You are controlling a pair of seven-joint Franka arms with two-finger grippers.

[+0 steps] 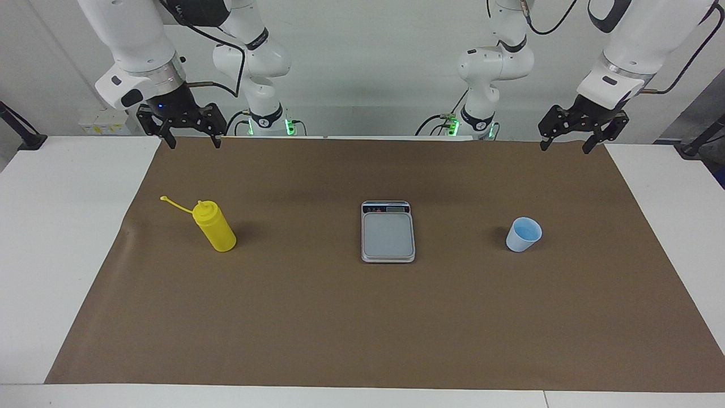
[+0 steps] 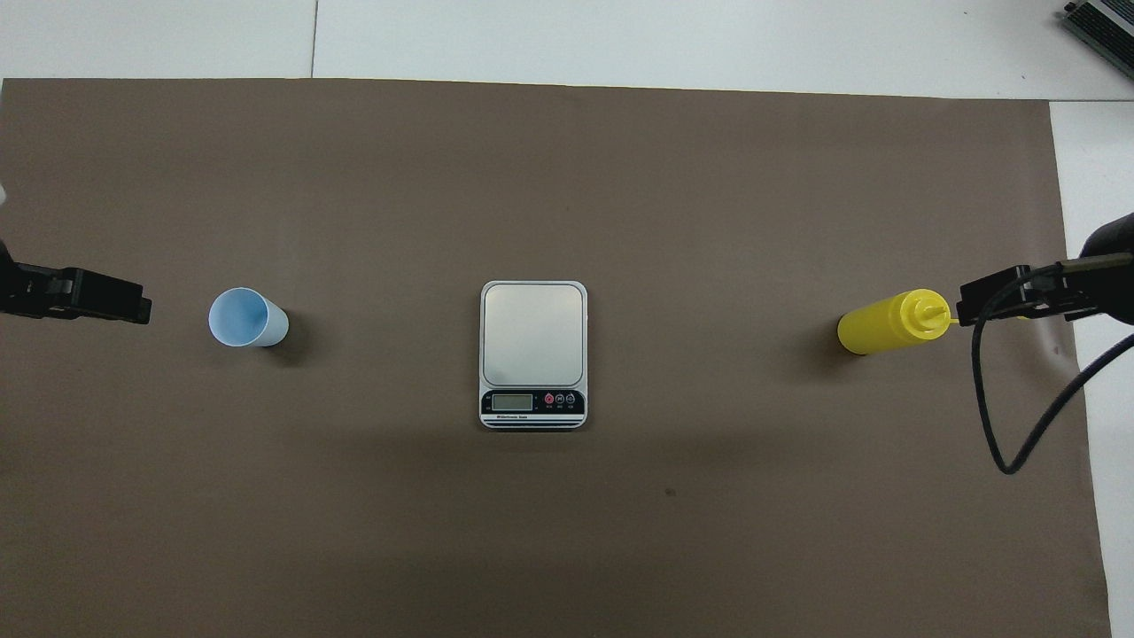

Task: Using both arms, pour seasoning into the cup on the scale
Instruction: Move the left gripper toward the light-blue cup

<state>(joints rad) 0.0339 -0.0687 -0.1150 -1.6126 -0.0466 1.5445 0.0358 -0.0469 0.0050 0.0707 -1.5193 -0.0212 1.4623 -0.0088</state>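
The left gripper (image 1: 568,141) is being held raised over the mat, about midway between its front and back edges, at the left arm's end of the table, with its fingers spread apart and nothing between them. The right gripper (image 1: 191,136) is being held likewise over the mat at the right arm's end, released and empty. Both arms are waiting. The cup (image 1: 523,234) is standing upright on the mat, about as far from the robots as the left gripper and well apart from it. The seasoning (image 1: 214,226) is standing upright on the mat, about as far from the robots as the right gripper and well apart from it, with its cap strap (image 1: 174,204) sticking out toward the right arm's end. The scale (image 1: 388,231) is lying flat between cup and seasoning, roughly midway between the two grippers, with its display strip at the end nearer the robots and nothing resting on its plate. In the facing view, the lower arms, wrists and spread fingertips are being shown, and the clear gap between each gripper and its object is being confirmed. In the overhead view, only the dark tips of each gripper are being shown at the frame's sides; there the right gripper (image 2: 1019,297) is appearing to overlap the seasoning's nozzle (image 2: 928,311), which the facing view is disproving. The scale's buttons (image 2: 559,400) and display window (image 2: 512,401) are being resolved in the overhead view only.
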